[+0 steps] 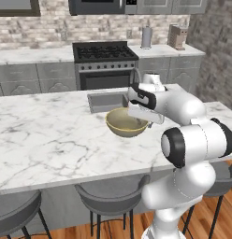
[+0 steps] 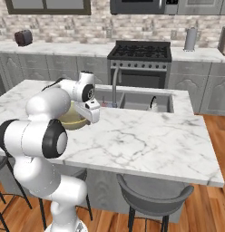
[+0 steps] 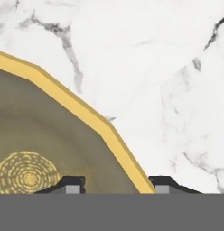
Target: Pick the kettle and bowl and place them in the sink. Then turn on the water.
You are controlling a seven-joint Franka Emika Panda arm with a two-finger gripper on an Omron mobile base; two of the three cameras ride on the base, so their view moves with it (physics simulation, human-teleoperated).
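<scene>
The bowl (image 1: 126, 122) sits on the counter (image 1: 52, 140) just before the sink (image 1: 107, 101), at its left basin. The kettle (image 2: 153, 103) appears to lie in the sink's right basin. The faucet (image 2: 115, 86) stands at the sink's front edge. The pincer (image 3: 117, 185) straddles the bowl's rim, one fingertip inside, one outside. Stools (image 1: 112, 193) stand before the counter, below the sink's level.

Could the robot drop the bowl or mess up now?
Maybe. The gripper has one fingertip inside the bowl and one outside, over its thin rim, so the bowl might tip or slip when lifted. The tall faucet stands near the way to the sink, and the kettle already sits in one basin.
</scene>
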